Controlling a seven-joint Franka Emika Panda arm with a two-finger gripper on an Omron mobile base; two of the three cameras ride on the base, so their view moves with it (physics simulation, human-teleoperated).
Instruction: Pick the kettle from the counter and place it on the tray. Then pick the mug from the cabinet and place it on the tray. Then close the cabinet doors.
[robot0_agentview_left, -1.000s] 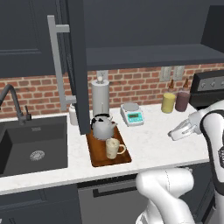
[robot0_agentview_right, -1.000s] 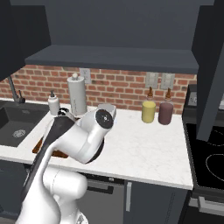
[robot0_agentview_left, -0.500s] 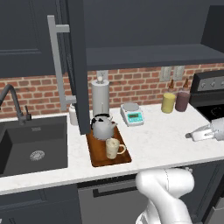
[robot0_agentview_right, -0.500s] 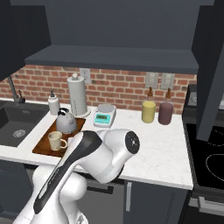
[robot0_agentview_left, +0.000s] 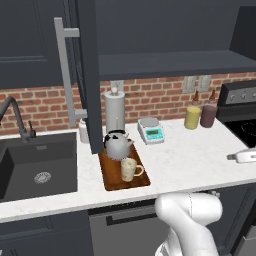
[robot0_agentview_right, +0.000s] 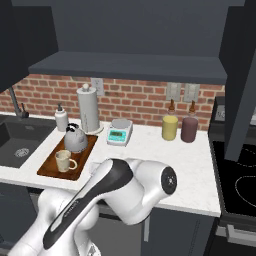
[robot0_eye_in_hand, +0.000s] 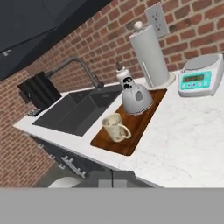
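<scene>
Both fingers (robot0_eye_in_hand: 108, 178) are pinched shut on nothing, and your hand has swung far right over the surface (robot0_agentview_left: 200, 150) in the last second, well apart from the tray (robot0_agentview_left: 111, 177). Kettle (robot0_agentview_left: 118, 145) and mug (robot0_agentview_left: 128, 169) both stand on it, mug nearer you. That leaves only the doors (robot0_agentview_left: 92, 75), still open; I'd guess the right one comes first.

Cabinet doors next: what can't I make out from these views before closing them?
- Left cabinet door: top cut off by the left base view's upper edge.
- Right cabinet door: handle not visible; top and right side cut off in the right base view.
- Cabinet shelf: seen from above, its underside is hidden.
- Tool: too small to read; fingertips not discernible in the hand view.
</scene>
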